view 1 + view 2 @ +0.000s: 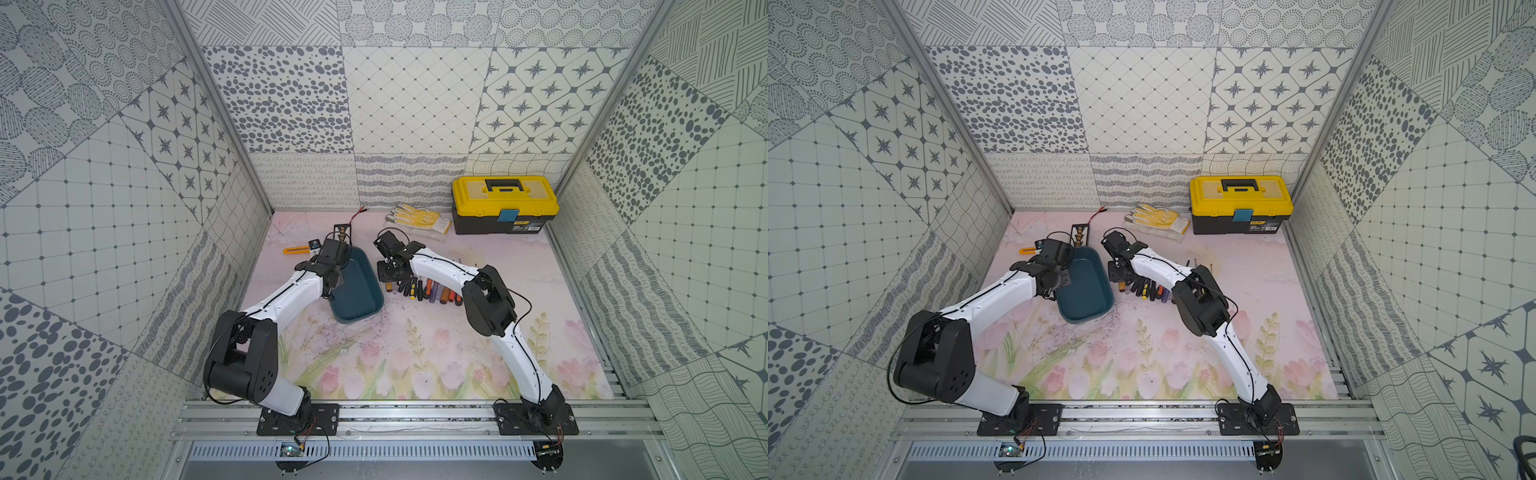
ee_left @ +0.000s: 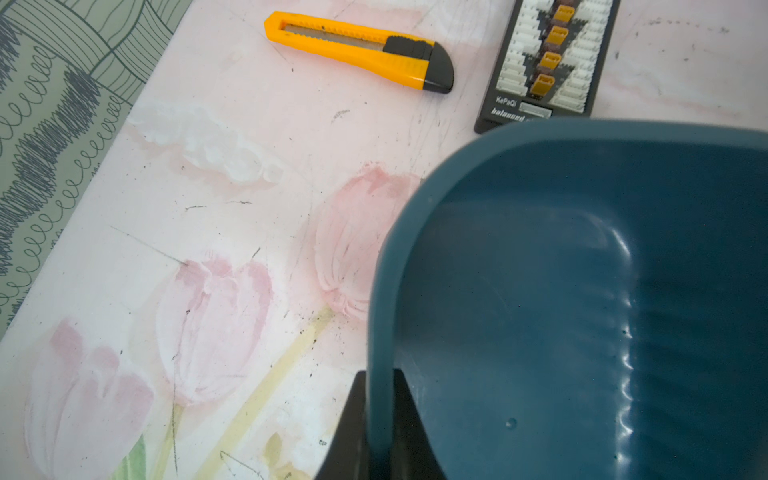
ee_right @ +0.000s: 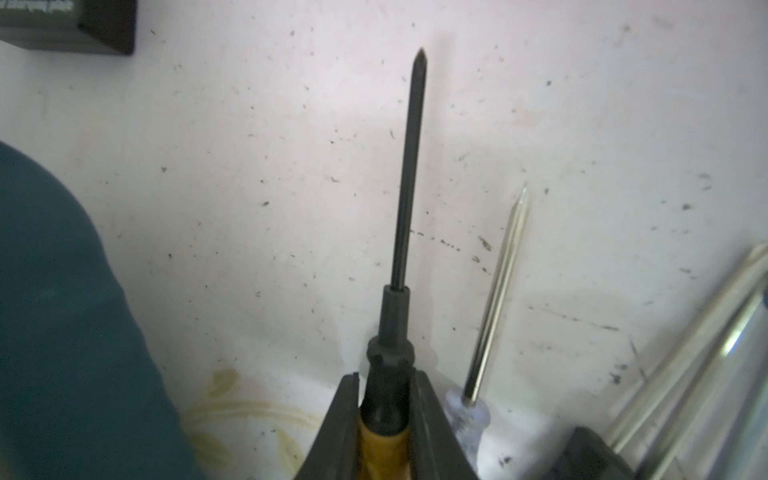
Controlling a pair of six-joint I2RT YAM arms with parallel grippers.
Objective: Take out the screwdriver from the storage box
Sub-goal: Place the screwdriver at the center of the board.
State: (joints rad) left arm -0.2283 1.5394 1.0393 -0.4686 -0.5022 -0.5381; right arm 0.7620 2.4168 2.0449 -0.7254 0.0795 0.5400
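Apparently the placing step was in hand: the right gripper [image 3: 384, 399] pinched the screwdriver [image 3: 409, 166] by its black-and-yellow handle, outside the box [image 1: 357, 286], over the table [image 1: 415, 353] beside a row of other screwdrivers [image 1: 424, 291]. The left gripper [image 2: 379, 432] was pressed on the box wall. Next, I think, the right one needed to lower it and let go. A board [image 2: 544, 62] read "KePaQi" and "balanced"; the toolbox [image 1: 505, 203] label was too small to read.
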